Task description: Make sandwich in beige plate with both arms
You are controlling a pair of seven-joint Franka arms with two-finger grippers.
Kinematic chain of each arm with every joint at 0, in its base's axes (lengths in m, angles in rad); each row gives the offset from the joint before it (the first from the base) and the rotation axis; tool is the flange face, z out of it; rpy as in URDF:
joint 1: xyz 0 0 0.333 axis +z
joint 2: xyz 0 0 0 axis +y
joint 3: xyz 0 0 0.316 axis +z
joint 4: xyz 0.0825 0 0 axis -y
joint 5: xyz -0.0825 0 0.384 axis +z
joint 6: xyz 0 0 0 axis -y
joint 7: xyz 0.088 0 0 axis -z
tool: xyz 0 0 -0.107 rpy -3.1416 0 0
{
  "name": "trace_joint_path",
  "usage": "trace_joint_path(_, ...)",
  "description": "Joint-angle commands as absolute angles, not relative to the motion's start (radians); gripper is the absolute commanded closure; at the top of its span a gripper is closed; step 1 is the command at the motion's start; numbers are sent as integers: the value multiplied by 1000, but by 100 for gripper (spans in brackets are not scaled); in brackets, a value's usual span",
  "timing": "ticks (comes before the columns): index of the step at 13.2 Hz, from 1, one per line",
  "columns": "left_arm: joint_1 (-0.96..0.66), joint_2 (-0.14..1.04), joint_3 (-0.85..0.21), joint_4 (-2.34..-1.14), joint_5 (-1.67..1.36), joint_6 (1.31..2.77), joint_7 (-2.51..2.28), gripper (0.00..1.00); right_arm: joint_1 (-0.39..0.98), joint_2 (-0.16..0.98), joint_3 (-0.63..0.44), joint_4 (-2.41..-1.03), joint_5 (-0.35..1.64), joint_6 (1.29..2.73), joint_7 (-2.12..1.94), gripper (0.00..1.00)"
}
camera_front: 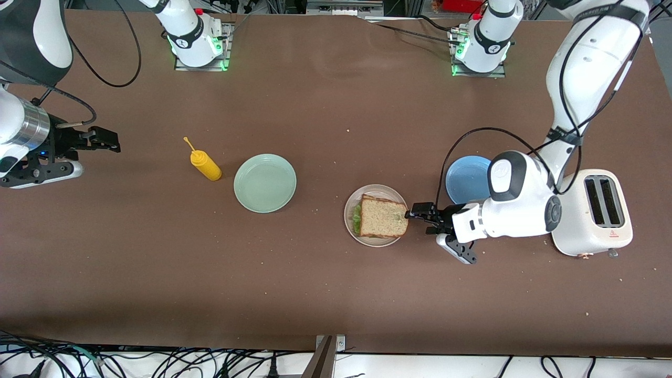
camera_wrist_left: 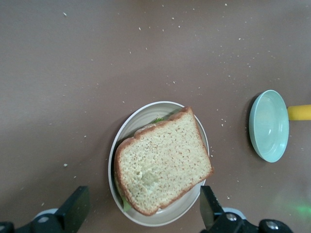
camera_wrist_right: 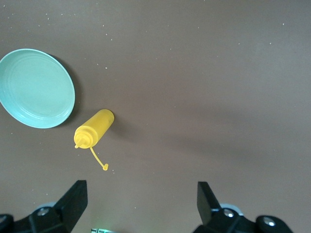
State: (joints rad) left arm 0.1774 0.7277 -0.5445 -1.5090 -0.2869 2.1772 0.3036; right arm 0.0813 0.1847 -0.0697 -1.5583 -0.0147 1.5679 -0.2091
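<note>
- Hovering just beside the beige plate [camera_front: 350, 223] at its edge toward the left arm's end of the table, the left gripper [camera_front: 426, 219] has its fingers [camera_wrist_left: 73, 209] spread wide and grasps nothing; the left wrist view shows the sandwich lying free between and ahead of the two black tips.
- Sitting in that plate, the sandwich [camera_front: 384, 217] has its top slice of pale, brown-crusted bread squarely on, with a crinkled edge of green lettuce [camera_front: 357, 219] peeping out on the side toward the right arm's end.
- Judging by its look, the stack is light, soft and easily crushed; the loose layers would likely slide apart if nudged sideways. A hold, if any is needed, is best taken gently across two crust edges, which are firmer than the crumb.
- Waiting over bare table at the right arm's end, the right gripper [camera_front: 102, 140] is likewise spread and empty.
- Lying near it are a yellow squeeze bottle [camera_front: 205, 164] and a mint green plate [camera_front: 265, 182]; a blue plate [camera_front: 466, 178] and a white toaster [camera_front: 593, 215] stand by the left arm.
</note>
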Motion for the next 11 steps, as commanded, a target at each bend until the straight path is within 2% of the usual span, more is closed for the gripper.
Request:
trace_joint_path(1, 166, 638, -528, -1528, -203, 2120, 224, 0, 77, 166, -60, -1572, -25, 1560, -198, 0)
trace_joint_path(4, 173, 542, -520, -1526, -147, 2022, 171, 0, 77, 164, -60, -1572, -26, 1565, -196, 0)
trace_joint_path(7, 181, 402, -515, -1517, -57, 1864, 80, 0, 80, 158, -58, -1580, -28, 1574, -157, 1)
trace_joint_path(11, 183, 266, -506, -1450, 75, 1648, -29, 0, 80, 131, -58, -1630, -29, 1636, -153, 1)
